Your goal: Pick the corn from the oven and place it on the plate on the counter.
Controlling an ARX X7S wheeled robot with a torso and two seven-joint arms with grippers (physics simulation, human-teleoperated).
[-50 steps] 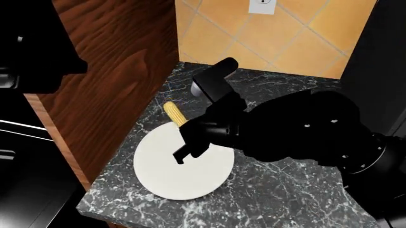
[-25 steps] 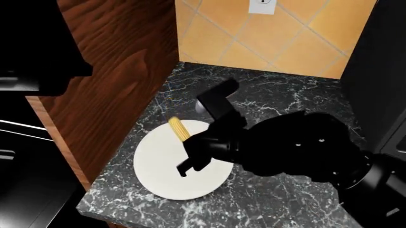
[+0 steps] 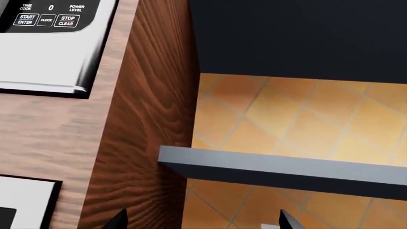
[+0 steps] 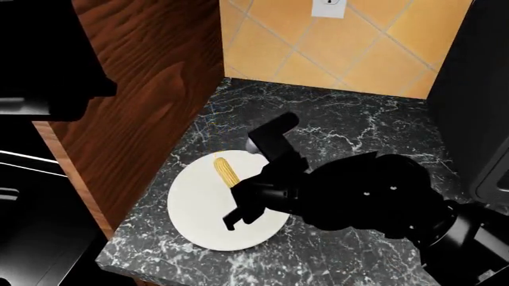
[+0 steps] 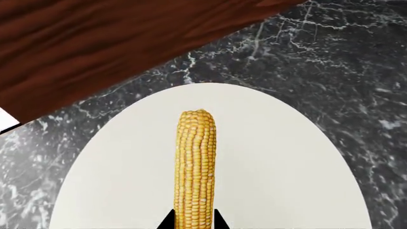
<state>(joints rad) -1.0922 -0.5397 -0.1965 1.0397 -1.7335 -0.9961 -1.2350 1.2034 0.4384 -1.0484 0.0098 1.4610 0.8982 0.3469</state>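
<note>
corn (image 5: 195,167) being gripped at its near end by the closed right gripper (image 5: 194,223), being held over the plate (image 4: 199,208) toward its 12 o'clock edge, plate resting on the counter (image 4: 350,137), left gripper (image 3: 200,222) being aimed at wall tiles (image 3: 305,119), its jaws apart, nothing between them

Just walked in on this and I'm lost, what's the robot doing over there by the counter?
The right gripper holds a corn cob by one end, its jaws closed on it, with the cob stretched out over the white plate on the dark marble counter. Whether the cob touches the plate cannot be told. The left gripper is raised elsewhere, jaws apart and empty, facing wood panelling and orange tiles.
</note>
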